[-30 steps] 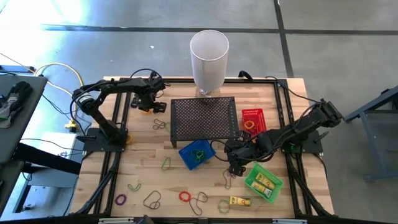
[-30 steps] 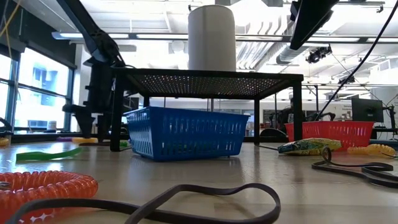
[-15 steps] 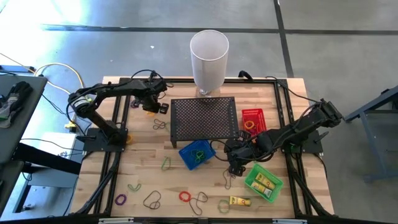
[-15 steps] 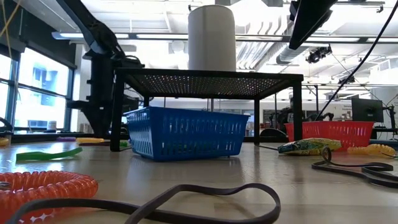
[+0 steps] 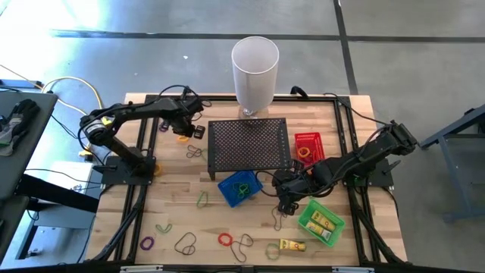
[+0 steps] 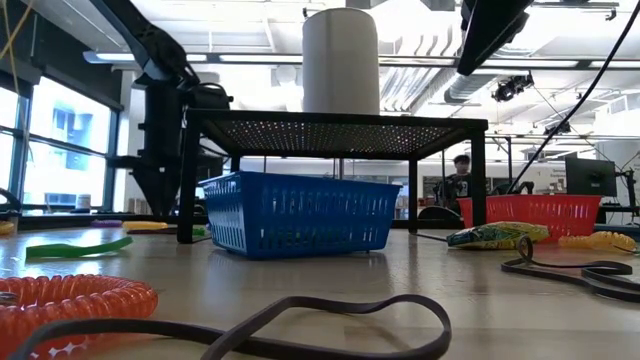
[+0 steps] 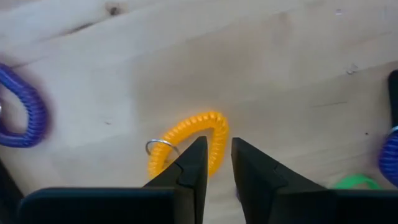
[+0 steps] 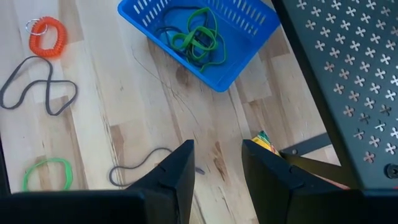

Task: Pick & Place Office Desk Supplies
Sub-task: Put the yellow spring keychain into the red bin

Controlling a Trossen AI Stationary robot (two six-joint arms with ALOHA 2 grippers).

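Jaws of the left gripper [image 7: 216,163] are seen nearly closed above an orange coil loop [image 7: 194,140], the coil lying on the table below the fingertips, near the tabletop's [image 5: 174,182] far left corner, beside the black mesh stand [image 5: 248,142]. The loop is not held yet. For a clean lift, a straight rise is advised, so the small metal ring [image 7: 156,147] is not snagged.

Jaws of the right gripper [image 8: 217,163] are held partly open, nothing between them, above bare wood near the blue basket [image 8: 245,34].

Containers:
- blue basket: green and dark bands [image 8: 198,34].
- red basket [image 5: 308,142]: orange loop.
- green basket [image 5: 321,221]: yellow pieces.
- white cylinder [image 5: 255,73]: contents not seen.
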